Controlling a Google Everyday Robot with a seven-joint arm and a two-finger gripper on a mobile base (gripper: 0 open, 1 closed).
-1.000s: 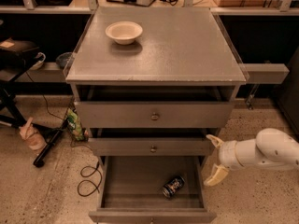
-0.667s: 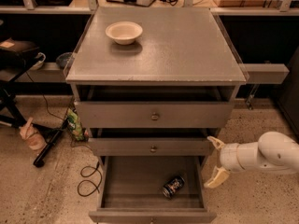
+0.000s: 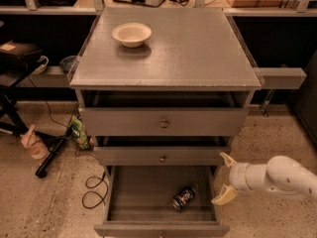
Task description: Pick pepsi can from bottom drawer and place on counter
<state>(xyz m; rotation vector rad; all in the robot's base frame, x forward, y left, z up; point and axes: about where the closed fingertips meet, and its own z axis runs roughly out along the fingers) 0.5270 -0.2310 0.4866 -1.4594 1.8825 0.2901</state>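
3 drawers [image 3: 162,124], 1 pepsi can [image 3: 184,198], 1 bowl [image 3: 131,33]. Can lies sideways in pulled-out bottom drawer [image 3: 141,192], front-right, w/ room around it. Claw [image 3: 222,179] just outside drawer's right edge, spread wide, holding nothing. Bowl sits back-left on worktop [image 3: 198,53]

One white arm [image 3: 285,177] is seen coming in low from the right edge and is angled downward. At its end, the gripper [image 3: 220,179] is pointed to the left. It is held just beside the right wall of the bottom drawer [image 3: 148,227], on the outside. Its two pale yellow fingers [image 3: 226,195] are spread wide apart, one above the other.
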